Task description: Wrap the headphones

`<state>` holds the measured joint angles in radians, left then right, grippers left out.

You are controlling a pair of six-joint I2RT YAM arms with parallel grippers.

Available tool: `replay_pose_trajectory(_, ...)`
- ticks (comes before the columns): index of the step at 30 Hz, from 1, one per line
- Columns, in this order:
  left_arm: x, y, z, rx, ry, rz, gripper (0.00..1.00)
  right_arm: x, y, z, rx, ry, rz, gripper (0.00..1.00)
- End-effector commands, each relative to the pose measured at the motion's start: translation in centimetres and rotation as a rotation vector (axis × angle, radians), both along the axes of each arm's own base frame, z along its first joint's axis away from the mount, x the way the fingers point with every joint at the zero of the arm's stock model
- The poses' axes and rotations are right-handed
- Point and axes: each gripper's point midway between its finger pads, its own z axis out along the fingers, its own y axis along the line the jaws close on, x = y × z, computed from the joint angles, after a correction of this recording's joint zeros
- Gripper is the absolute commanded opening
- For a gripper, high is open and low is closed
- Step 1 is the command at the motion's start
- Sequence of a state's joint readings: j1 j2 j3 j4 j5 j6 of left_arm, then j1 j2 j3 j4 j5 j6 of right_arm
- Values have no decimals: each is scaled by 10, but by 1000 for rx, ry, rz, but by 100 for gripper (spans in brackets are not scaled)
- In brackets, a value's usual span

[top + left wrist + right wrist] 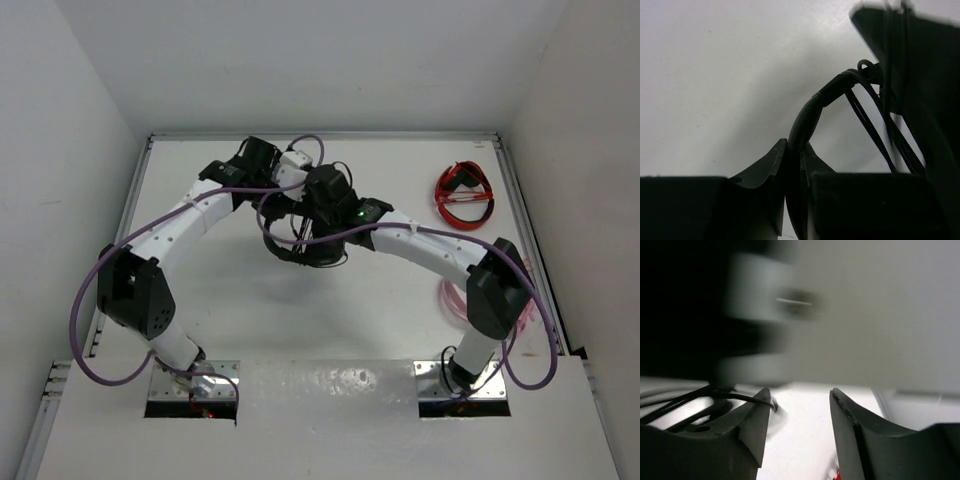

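Observation:
The black headphones are held up above mid-table in my left gripper, with thin cable loops around them. My left gripper is shut on a thick black curved part of the headphones, held between its fingertips in the left wrist view. Several thin strands of black cable run down to the right of it. My right gripper is close beside the left one. In the right wrist view it is open and empty, with a cable strand touching its left finger.
A red headset lies at the back right. A pink headset lies partly under my right arm. White walls enclose the table on three sides. The left arm's wrist looms blurred close ahead of the right gripper.

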<state>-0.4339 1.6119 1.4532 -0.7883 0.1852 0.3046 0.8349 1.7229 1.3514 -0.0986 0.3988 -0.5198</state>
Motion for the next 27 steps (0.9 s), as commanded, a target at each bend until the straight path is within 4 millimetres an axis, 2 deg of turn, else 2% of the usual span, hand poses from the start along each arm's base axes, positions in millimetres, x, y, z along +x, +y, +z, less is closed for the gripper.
replay_pose_trajectory(1, -22, -33, 51, -157, -31, -92, 0, 15, -24, 13, 133, 6, -68, 52)
replay_pose_trajectory(5, -20, -37, 62, -176, -29, -87, 0, 0, -30, 1, 145, 94, -12, 56)
replay_pose_trajectory(10, -14, -32, 71, -151, -67, -67, 0, -10, -68, -14, 184, 171, -72, 54)
replay_pose_trajectory(11, -11, -29, 72, -141, -79, -54, 0, -13, -71, -16, 207, 190, -75, 55)
replay_pose_trajectory(12, -9, -29, 73, -135, -83, -54, 0, -16, -78, -16, 232, 210, -66, 63)
replay_pose_trajectory(13, -9, -29, 74, -134, -82, -54, 0, -17, -81, -19, 249, 228, -69, 66)
replay_pose_trajectory(19, -11, -39, 87, -183, -83, -92, 0, -6, -106, -13, 315, 268, -138, 73)
replay_pose_trajectory(22, -14, -43, 86, -198, -69, -112, 0, -4, -108, -8, 378, 323, -133, 76)
replay_pose_trajectory(23, -15, -43, 85, -200, -60, -117, 0, -2, -115, -9, 388, 344, -148, 77)
replay_pose_trajectory(25, -18, -48, 85, -222, -46, -131, 0, -1, -115, -10, 404, 385, -126, 78)
replay_pose_trajectory(27, -20, -52, 91, -267, -32, -135, 0, -8, -116, -20, 370, 441, -109, 78)
